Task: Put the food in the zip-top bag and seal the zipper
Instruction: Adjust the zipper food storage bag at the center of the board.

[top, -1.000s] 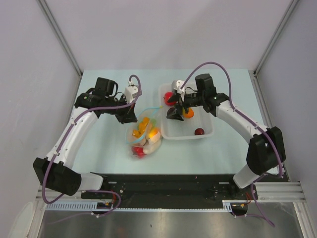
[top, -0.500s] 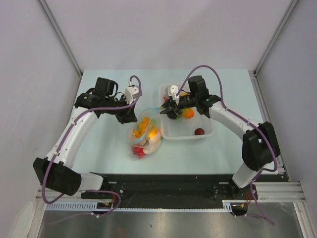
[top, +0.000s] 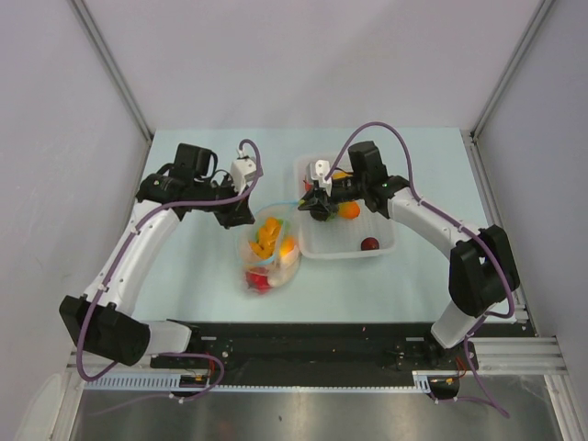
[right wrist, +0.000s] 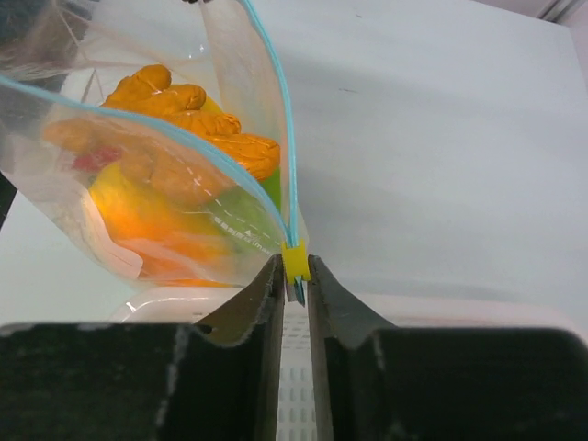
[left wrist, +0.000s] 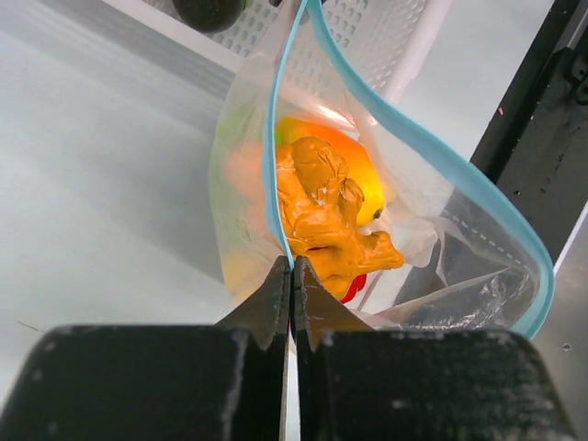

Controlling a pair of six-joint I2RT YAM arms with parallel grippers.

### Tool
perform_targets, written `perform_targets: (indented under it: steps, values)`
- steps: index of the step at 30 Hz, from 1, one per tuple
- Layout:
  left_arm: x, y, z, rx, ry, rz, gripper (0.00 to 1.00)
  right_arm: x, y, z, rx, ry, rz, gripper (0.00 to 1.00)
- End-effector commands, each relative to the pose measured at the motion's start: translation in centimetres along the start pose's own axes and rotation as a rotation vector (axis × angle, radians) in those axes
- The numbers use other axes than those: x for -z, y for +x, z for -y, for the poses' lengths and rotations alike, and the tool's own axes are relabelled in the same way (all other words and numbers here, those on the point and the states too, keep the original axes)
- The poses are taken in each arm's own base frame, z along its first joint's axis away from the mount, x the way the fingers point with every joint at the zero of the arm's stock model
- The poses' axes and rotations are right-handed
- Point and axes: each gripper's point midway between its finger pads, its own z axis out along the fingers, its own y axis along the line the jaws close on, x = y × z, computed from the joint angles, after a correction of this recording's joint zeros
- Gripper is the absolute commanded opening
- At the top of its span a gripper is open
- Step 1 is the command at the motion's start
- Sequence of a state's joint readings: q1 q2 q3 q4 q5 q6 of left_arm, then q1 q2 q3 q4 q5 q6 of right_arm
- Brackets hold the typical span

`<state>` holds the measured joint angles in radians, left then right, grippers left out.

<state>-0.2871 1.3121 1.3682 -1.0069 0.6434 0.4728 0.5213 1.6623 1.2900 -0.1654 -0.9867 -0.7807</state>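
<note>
Spanning the gap between the two arms, the zipper [right wrist: 288, 156] runs roughly side to side across the table, its two teal lips parted above the food [left wrist: 322, 197] inside the zip-top bag [top: 269, 255]. The bag lies just beside the white basket [top: 386, 246]. The right gripper [right wrist: 294, 276] is clamped narrowly on the yellow slider [right wrist: 294, 258] at the basket end of the strip. The left gripper [left wrist: 291, 271] pinches the opposite end flat. Sealing likely means drawing the slider along that axis toward the left gripper, which would act as the anchor.

Left hand [left wrist: 292, 276] clamped tight; right hand [right wrist: 294, 276] clamped tight too.
</note>
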Motion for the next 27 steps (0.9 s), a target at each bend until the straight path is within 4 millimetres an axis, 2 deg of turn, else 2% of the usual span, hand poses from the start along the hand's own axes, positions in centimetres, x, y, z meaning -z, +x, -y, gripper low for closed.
perform_targets:
  steps: [1, 4, 7, 8, 9, 11, 12, 13, 15, 18, 21, 22, 25, 27]
  values:
    - [0.8, -1.8, 0.7, -0.087, 0.012, 0.086, 0.02, 0.2, 0.3, 0.6, 0.002, 0.022, -0.013, 0.22]
    - [0.8, -1.7, 0.7, -0.078, 0.015, 0.08, 0.02, 0.4, 0.2, 0.8, -0.001, 0.026, -0.009, 0.25]
    - [0.7, -1.7, 0.7, -0.073, 0.015, 0.08, 0.02, 0.3, 0.1, 0.8, -0.005, 0.026, -0.003, 0.18]
    - [0.7, -1.7, 0.6, -0.075, 0.012, 0.08, 0.02, 0.3, 0.2, 0.8, -0.009, 0.025, -0.004, 0.1]
    - [0.6, -1.7, 0.6, -0.071, 0.013, 0.077, 0.02, 0.3, 0.3, 0.8, -0.012, 0.025, -0.008, 0.1]
    - [0.6, -1.6, 0.6, -0.073, 0.013, 0.075, 0.01, 0.4, 0.6, 0.9, -0.022, 0.028, -0.014, 0.17]
    - [0.5, -1.5, 0.6, -0.071, 0.012, 0.073, 0.01, 0.4, 0.7, 0.9, -0.026, 0.03, -0.016, 0.17]
    - [0.5, -1.6, 0.5, -0.071, 0.009, 0.075, 0.01, 0.4, 0.7, 0.9, -0.03, 0.031, -0.017, 0.14]
    - [0.5, -1.6, 0.5, -0.072, 0.01, 0.074, 0.02, 0.5, 0.8, 1.0, -0.034, 0.033, -0.018, 0.01]
    - [0.6, -1.8, 0.2, -0.073, -0.005, 0.08, 0.04, 0.7, 0.7, 1.1, -0.055, 0.038, -0.012, 0.0]
    - [1.0, -2.9, -0.5, -0.085, -0.049, 0.103, 0.23, 0.7, 0.1, 1.2, -0.069, 0.04, 0.006, 0.0]
    - [1.3, -3.9, -1.0, -0.094, -0.079, 0.136, 0.37, 0.7, -0.2, 1.1, -0.065, 0.037, 0.012, 0.0]
    - [2.6, -7.1, -1.7, -0.139, -0.144, 0.226, 0.57, 0.5, -0.9, 0.8, -0.062, 0.034, 0.02, 0.0]
    - [2.6, -8.8, -1.3, -0.18, -0.143, 0.249, 0.59, 0.5, -1.4, 0.6, -0.066, 0.032, 0.027, 0.0]
